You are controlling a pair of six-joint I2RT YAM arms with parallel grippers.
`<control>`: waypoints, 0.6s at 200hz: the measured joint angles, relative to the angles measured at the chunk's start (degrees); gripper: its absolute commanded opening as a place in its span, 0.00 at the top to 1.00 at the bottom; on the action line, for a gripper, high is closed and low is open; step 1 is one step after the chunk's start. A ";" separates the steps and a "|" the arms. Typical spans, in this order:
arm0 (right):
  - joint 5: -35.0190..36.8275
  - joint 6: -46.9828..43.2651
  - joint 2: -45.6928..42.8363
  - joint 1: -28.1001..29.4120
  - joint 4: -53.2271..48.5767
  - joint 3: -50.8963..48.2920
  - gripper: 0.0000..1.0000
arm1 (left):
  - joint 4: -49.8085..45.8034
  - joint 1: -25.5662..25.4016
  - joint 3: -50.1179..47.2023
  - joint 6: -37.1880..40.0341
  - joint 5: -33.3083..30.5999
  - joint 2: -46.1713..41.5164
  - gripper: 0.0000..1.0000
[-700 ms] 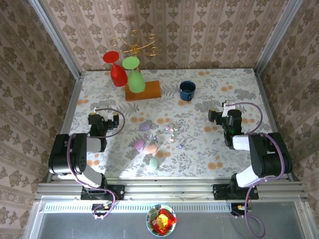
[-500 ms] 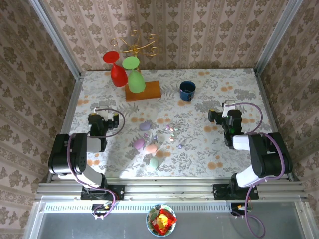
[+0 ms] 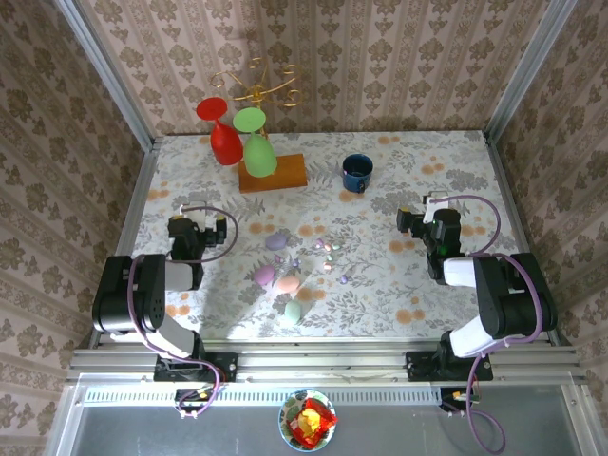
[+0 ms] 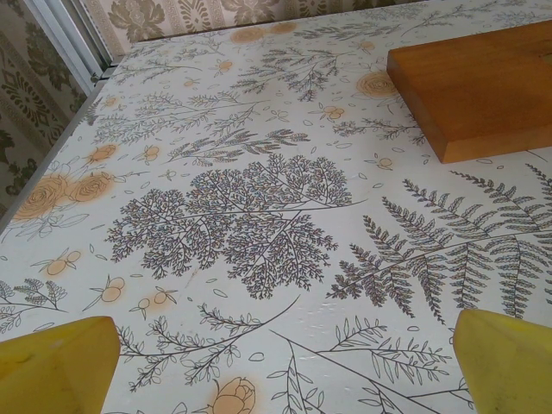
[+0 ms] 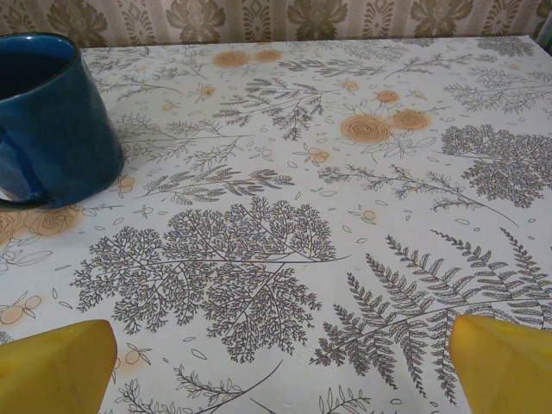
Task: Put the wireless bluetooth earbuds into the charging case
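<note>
Several tiny pale earbuds [image 3: 328,249] lie scattered on the floral tablecloth near the table's middle. Close by, to their left, lie oval pastel charging cases: a purple one [image 3: 276,241], a pink one [image 3: 265,275], an orange one [image 3: 289,282] and a green one [image 3: 293,310]. My left gripper [image 3: 188,220] rests low at the left, well apart from them, open, with yellow fingertips [image 4: 52,366] wide over bare cloth. My right gripper [image 3: 426,218] sits at the right, also open, and its fingertips [image 5: 504,362] have nothing between them.
A wooden block [image 3: 273,173] at the back holds a gold rack with a red glass [image 3: 224,141] and a green glass [image 3: 257,150]; the block's corner [image 4: 483,86] lies ahead of the left gripper. A blue mug [image 3: 357,172] stands at the back right and appears in the right wrist view [image 5: 52,121]. Patterned walls enclose the table.
</note>
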 measured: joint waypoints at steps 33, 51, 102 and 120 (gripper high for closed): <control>-0.02 -0.02 0.00 0.00 -0.02 0.00 0.00 | 0.00 -0.44 -0.02 0.04 -0.52 -0.20 0.00; -0.09 -0.07 -0.61 0.07 -1.11 0.00 0.00 | -0.72 -1.77 -0.09 0.35 -1.49 -2.32 0.00; 0.09 0.22 -12.22 1.29 -12.37 1.68 0.00 | -12.55 -8.63 0.90 2.05 -5.73 -19.45 0.00; 0.26 1.55 -16.04 2.75 -16.11 2.82 0.00 | -20.17 -12.83 3.02 2.12 -7.93 -24.96 0.00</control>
